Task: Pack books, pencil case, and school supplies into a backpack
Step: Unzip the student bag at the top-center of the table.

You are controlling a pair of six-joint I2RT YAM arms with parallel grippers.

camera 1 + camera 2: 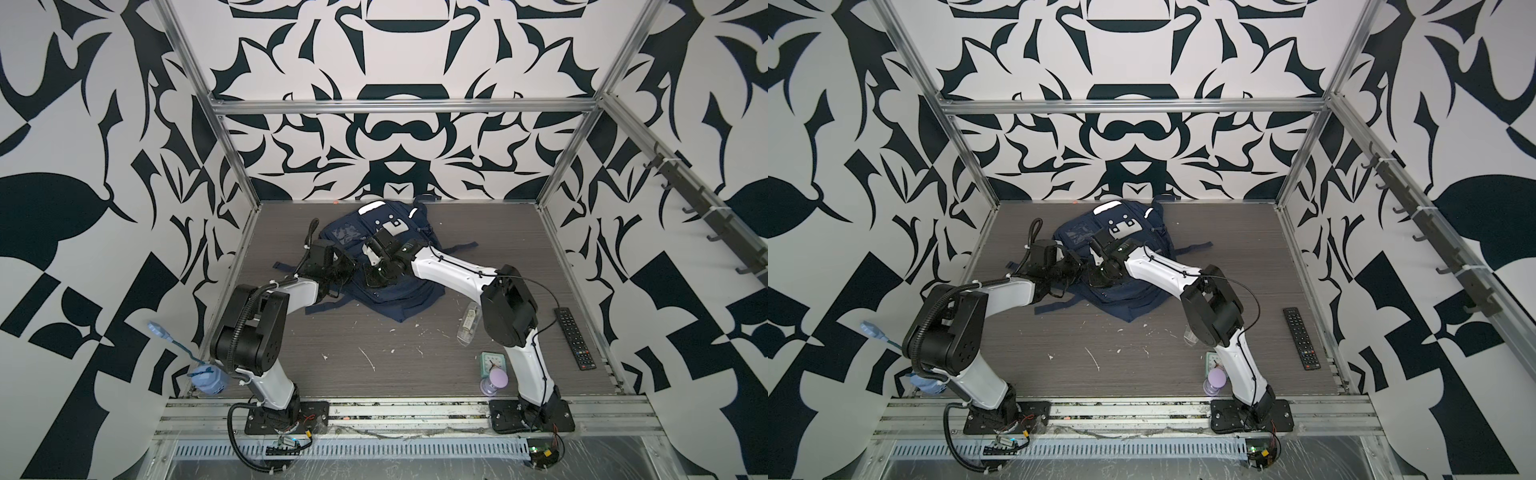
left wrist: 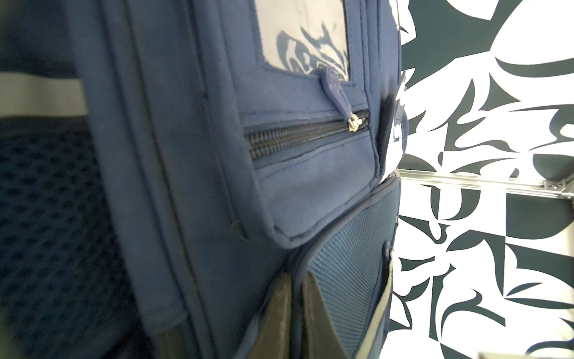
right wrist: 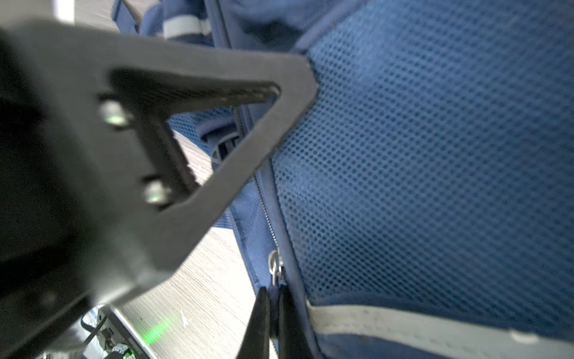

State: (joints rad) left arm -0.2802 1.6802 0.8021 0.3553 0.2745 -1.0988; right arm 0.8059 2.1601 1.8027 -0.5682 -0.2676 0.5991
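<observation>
Down at the near edge, an aluminium rail [image 1: 395, 409] carries both arm bases, and beyond it the grey wood-grain table [image 1: 374, 345] is flecked with white scraps. Near right, a purple hourglass-shaped thing [image 1: 493, 381] stands just in front of a mint-green clock [image 1: 491, 362], with a black remote [image 1: 575, 338] farther right. A pale-blue gadget [image 1: 210, 380] sits at the near left corner. A step farther on, the school supplies [image 1: 467, 326] lie beside the right arm's elbow. They are plain to see in a top view, while in a top view only a corner of the packet [image 1: 1190, 337] shows past the arm. In the far middle the backpack [image 1: 353, 226] lies flat, front pockets up, straps trailing left and right, both arms reaching in over it. Black-and-white patterned walls [image 1: 374, 137] box in three sides. The top views leave the fingers a dark tangle; the wrist views settle it. Left gripper [image 2: 297, 278]: fingers all but together, pinching a piped seam of the backpack below the zipped front pocket [image 2: 310, 133]. Right gripper [image 3: 274, 290]: squeezed tight on the zip pull [image 3: 275, 273] beside the mesh panel [image 3: 435, 155].
</observation>
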